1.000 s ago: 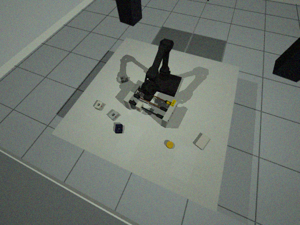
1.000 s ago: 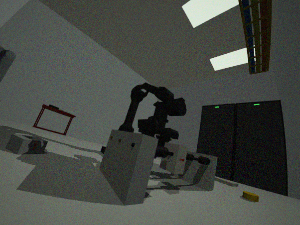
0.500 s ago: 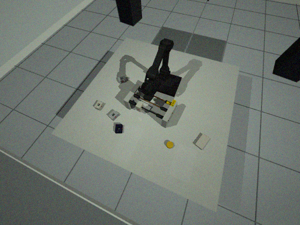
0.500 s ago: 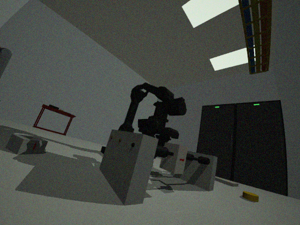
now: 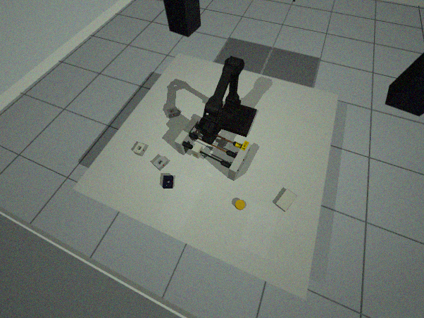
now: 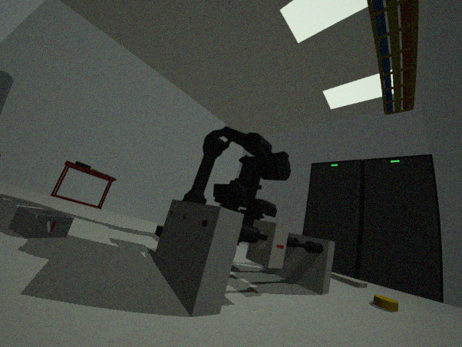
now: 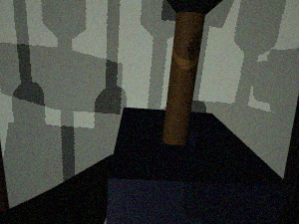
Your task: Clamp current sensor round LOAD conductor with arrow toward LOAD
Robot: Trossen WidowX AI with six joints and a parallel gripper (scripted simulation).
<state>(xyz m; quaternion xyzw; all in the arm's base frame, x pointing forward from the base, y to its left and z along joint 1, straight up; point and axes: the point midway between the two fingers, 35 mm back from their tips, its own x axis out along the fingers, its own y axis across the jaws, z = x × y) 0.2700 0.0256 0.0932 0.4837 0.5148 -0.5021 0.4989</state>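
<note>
Though near wht slab [image 5: 287, 200] [image 6: 350, 280], yel. disc [image 5: 240, 205] [image 6: 385, 303] outside conductor rack [image 5: 233, 174] [image 6: 188, 249]

Pale tabletop [image 5: 211, 225] [image 6: 307, 326] with a yellow disc [image 5: 240, 205] [image 6: 385, 303], a dark blue block [image 5: 170, 182] and a pale slab [image 5: 286, 200].

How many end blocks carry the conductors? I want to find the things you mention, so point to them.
2. One [image 5: 181, 139] [image 6: 192, 249] at the left end in the top view, nearest the exterior camera; the other [image 5: 239, 162] [image 6: 312, 265] opposite, by the yellow tag [image 5: 244, 145]. Both partly covered, neither hidden.
</note>
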